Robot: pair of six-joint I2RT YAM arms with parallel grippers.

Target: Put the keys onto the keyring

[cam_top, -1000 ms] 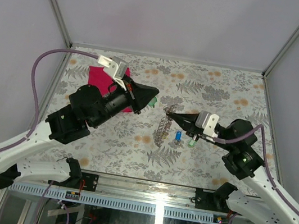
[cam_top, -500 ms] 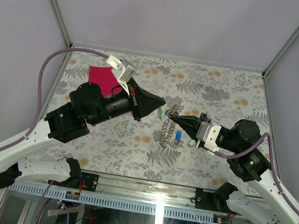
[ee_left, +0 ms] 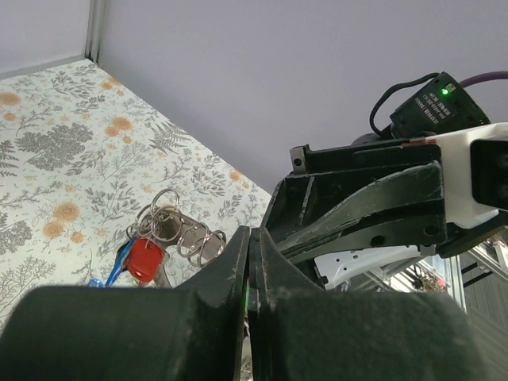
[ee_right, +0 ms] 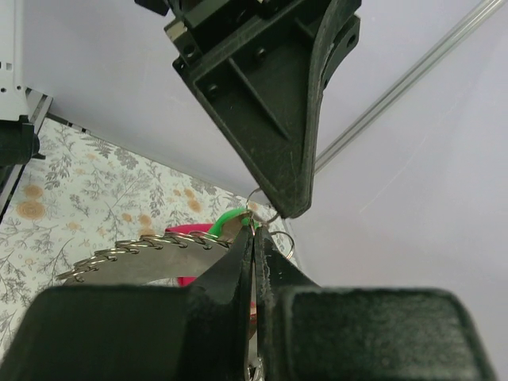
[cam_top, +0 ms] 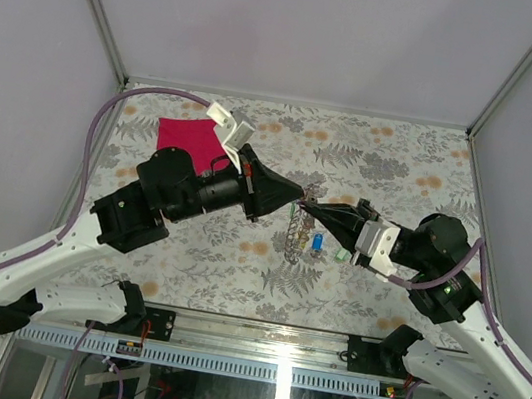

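Both arms were white shells at the bases and black castings further out: left arm, right arm; purple cable at 9 o'clock, second purple cable at 4 o'clock; white wrist bracket; green lamp glowed on a black lettered module; black wedge fingers bore ribs and screw holes.

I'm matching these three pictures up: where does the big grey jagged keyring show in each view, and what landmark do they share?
Top external: the large grey jagged-edged metal keyring hangs from the gripper tips, well above mid-table.
Left wrist: lower left, its coils beside a red-headed key.
Right wrist: left of centre, its toothed edge running to the right claw.
Shared landmark: the floral table cover, in all three.
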